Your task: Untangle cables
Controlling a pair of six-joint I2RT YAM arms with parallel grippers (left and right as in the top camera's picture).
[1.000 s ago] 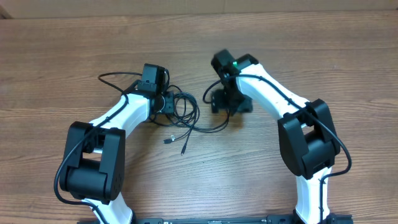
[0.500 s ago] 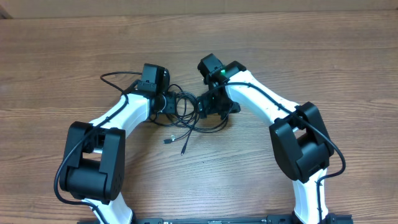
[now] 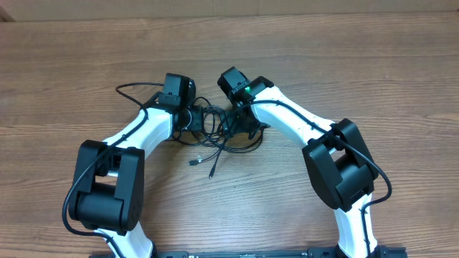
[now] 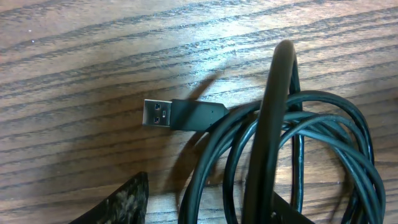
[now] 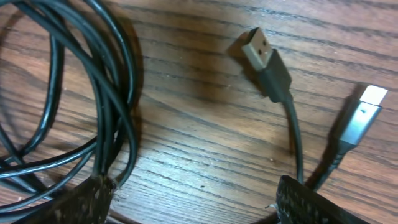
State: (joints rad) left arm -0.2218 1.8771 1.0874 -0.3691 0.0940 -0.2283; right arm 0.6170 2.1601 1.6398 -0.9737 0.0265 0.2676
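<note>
Cables (image 3: 215,123): a black tangle of loops lies on the table (image 3: 358,57) at centre, directly between the two grippers. Two tails run out on the near side, each ending in a small plug that lies flat, clear of the loops.

Left gripper (image 3: 193,119): at the left edge of the tangle and touching it. In its wrist view the fingers (image 4: 121,204) stand apart. The coil sits to the right and one strand rises between the fingers, close to the right one. That strand is not pinched. A USB plug (image 4: 158,114) lies on the wood just left of the coil.

Right gripper (image 3: 235,127): at the right edge of the tangle, jaws wide apart with nothing clamped. Bare wood shows between them, with the coil by the left finger. A black plug (image 5: 264,59) and a silver plug (image 5: 364,115) lie side by side but apart, their cords running to the right finger.
</note>
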